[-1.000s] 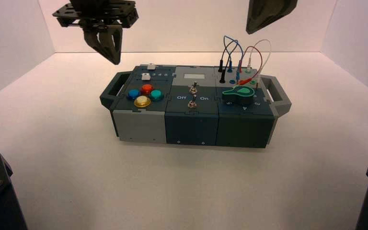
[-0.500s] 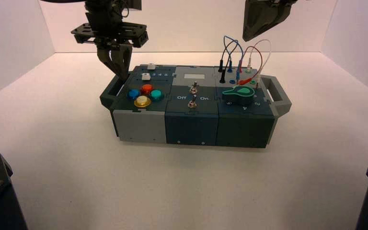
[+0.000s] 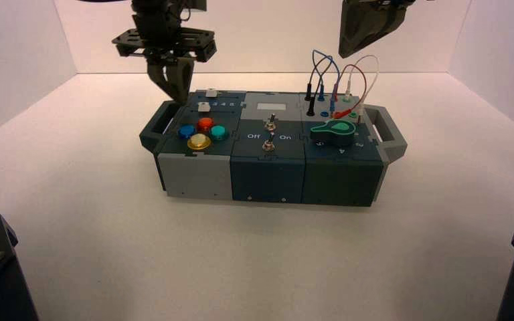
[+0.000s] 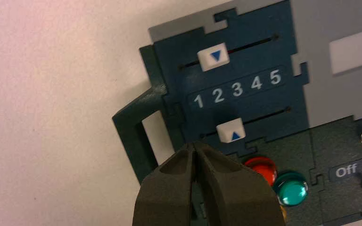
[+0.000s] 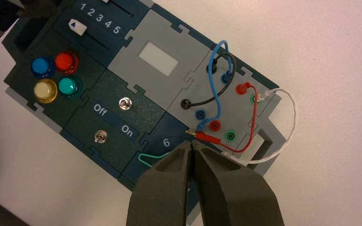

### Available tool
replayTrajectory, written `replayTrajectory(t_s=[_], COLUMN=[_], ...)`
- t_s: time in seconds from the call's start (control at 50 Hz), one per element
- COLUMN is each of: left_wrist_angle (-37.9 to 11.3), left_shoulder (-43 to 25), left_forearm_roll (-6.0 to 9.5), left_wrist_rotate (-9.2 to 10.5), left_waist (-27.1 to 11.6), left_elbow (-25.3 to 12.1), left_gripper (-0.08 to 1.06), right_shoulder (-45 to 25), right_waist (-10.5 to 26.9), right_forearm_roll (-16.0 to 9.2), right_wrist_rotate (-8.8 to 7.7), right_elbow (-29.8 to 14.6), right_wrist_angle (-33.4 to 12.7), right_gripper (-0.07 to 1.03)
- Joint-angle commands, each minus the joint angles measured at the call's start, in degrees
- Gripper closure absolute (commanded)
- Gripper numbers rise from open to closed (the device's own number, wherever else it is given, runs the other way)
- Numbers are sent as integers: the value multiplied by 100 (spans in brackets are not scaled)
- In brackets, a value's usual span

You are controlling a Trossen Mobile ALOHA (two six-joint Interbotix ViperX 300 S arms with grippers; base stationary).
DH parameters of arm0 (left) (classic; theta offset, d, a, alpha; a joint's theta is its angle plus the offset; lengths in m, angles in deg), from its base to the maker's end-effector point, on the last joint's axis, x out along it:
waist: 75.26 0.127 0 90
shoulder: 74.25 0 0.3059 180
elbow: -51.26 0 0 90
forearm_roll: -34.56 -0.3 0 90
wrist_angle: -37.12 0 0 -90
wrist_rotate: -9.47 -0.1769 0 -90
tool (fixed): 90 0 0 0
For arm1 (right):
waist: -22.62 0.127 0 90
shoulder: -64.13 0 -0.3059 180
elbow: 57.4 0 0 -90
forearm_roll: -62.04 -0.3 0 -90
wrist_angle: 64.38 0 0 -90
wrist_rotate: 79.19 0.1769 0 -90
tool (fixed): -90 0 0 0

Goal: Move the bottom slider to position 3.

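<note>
The bottom slider (image 4: 230, 130) is a small white knob with a blue arrow on the dark teal track, and it also shows in the high view (image 3: 204, 106). Its arrow points close to the 2 in the row of white digits. The 3 (image 4: 237, 89) lies a little farther along the row. My left gripper (image 4: 194, 145) is shut and empty. It hangs above the box's left end (image 3: 177, 93), beside the track's low-number end and near the handle (image 4: 132, 127), apart from the knob. My right gripper (image 5: 192, 143) is shut, high over the box's right side (image 3: 368, 27).
A twin white slider (image 4: 213, 56) sits on the track beyond the digits. Red (image 4: 260, 168) and teal (image 4: 291, 188) round buttons lie just beside the bottom slider. Two toggle switches (image 3: 268, 134), a green dial (image 3: 333, 130) and plugged wires (image 3: 334, 80) fill the rest of the box.
My left gripper has swung right and down from the far left to just over the box's left end by the sliders. The right arm has dipped slightly, and the slider knob has not moved.
</note>
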Motion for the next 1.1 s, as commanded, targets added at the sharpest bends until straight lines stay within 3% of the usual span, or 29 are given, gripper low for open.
replayTrajectory(t_s=[0.02, 1.1], left_wrist_angle=[-35, -26], left_shoulder=[26, -202], left_forearm_roll=[-9, 35], left_wrist_rotate=[9, 62], left_waist=[-62, -352], left_elbow=[-229, -387], left_gripper=[101, 101], right_shoulder=[44, 44], right_waist=[9, 9], right_forearm_roll=[0, 0], right_wrist_rotate=[-35, -35], right_elbow=[-176, -176], right_wrist_angle=[44, 35], right_gripper=[99, 99])
